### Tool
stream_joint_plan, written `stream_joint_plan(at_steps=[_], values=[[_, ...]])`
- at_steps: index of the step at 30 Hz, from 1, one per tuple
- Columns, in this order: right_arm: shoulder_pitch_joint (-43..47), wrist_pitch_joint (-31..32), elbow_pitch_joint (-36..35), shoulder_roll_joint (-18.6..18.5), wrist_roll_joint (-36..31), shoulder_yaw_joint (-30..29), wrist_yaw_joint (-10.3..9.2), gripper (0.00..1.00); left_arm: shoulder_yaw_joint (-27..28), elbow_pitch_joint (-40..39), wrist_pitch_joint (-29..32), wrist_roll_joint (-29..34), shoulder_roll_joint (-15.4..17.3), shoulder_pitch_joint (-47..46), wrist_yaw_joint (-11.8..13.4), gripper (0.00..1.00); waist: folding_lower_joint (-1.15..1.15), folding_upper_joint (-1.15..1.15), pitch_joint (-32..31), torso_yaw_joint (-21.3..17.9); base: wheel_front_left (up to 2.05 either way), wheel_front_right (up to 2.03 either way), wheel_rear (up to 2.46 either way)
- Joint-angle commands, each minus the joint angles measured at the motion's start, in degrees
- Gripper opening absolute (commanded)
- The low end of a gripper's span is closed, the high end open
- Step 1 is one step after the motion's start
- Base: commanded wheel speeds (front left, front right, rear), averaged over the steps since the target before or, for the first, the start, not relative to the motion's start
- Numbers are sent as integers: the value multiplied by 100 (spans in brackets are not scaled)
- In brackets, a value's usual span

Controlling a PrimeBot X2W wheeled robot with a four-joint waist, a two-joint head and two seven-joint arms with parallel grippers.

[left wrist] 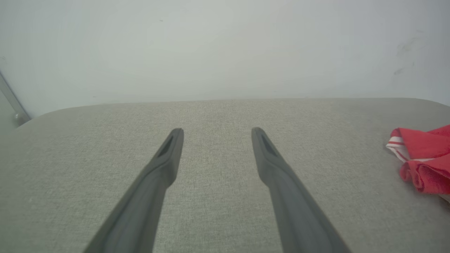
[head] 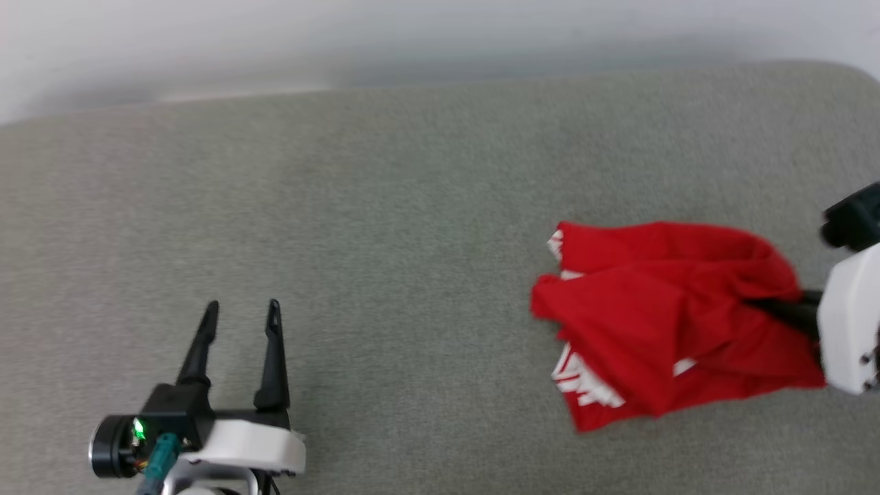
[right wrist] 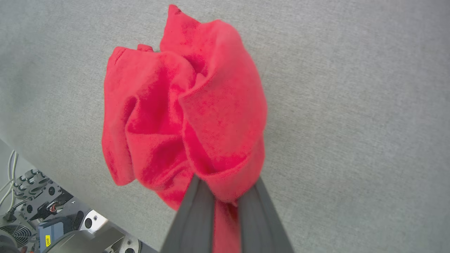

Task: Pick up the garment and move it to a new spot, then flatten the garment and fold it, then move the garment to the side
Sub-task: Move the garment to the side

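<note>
The garment (head: 660, 302) is a bright red crumpled shirt with white-and-red striped trim, bunched at the right of the grey table. My right gripper (head: 780, 302) comes in from the right edge and is shut on a fold of it. In the right wrist view the garment (right wrist: 190, 116) hangs bunched from the right gripper (right wrist: 225, 189), its two dark fingers pinching the red cloth. My left gripper (head: 240, 313) stands open at the lower left, far from the shirt. Between its fingers in the left wrist view, the left gripper (left wrist: 216, 135) holds nothing; the garment (left wrist: 423, 158) shows at the right edge.
The grey fabric-covered table (head: 385, 220) stretches wide to the left of the shirt. A pale wall (head: 412, 34) runs behind its far edge. The robot's base with cables and a fan (right wrist: 38, 214) shows past the table's edge in the right wrist view.
</note>
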Motion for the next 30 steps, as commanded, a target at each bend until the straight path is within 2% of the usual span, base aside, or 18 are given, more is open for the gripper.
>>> stream_joint_plan(at_steps=[1, 7, 13, 19, 24, 25, 26, 30], values=[[-148, -25, 78, -48, -53, -78, -2, 0, 48, -37, -13, 48, 1, -114, -16, 100, 0, 0, 333, -308, 0, 0, 0], [-408, -83, 900, -409, -546, -528, -2, 0, 181, -103, -13, 185, 19, -444, -195, 100, 0, 0, 833, -474, 0, 0, 0], [-724, -171, 1988, -516, -1283, -1128, -3, 0, 228, -256, -13, 301, 34, -638, -290, 100, 0, 0, 1247, -449, 0, 0, 0], [-1109, -319, 2873, -353, -2020, -1742, -3, 0, 229, -351, -13, 340, 63, -821, -382, 100, 0, 0, 1580, -363, 0, 0, 0], [-1374, -560, 3391, -12, -2399, -2169, -3, 0, 224, -378, -13, 345, 62, -909, -421, 100, 0, 0, 1676, -308, 0, 0, 0], [-1403, -615, 3459, 28, -2507, -2213, -3, 9, 228, -376, -13, 346, 59, -920, -422, 100, 0, 0, 1665, -303, 0, 0, 0], [-1405, -750, 3628, 215, -2700, -2327, -2, 100, 231, -321, -13, 327, 52, -879, -418, 100, 0, 0, 1543, -292, 0, 0, 0], [-1379, -1208, 3598, 208, -3041, -2494, -3, 100, 227, -250, -13, 293, 35, -718, -368, 100, 0, 0, 1248, -289, 0, 0, 0]])
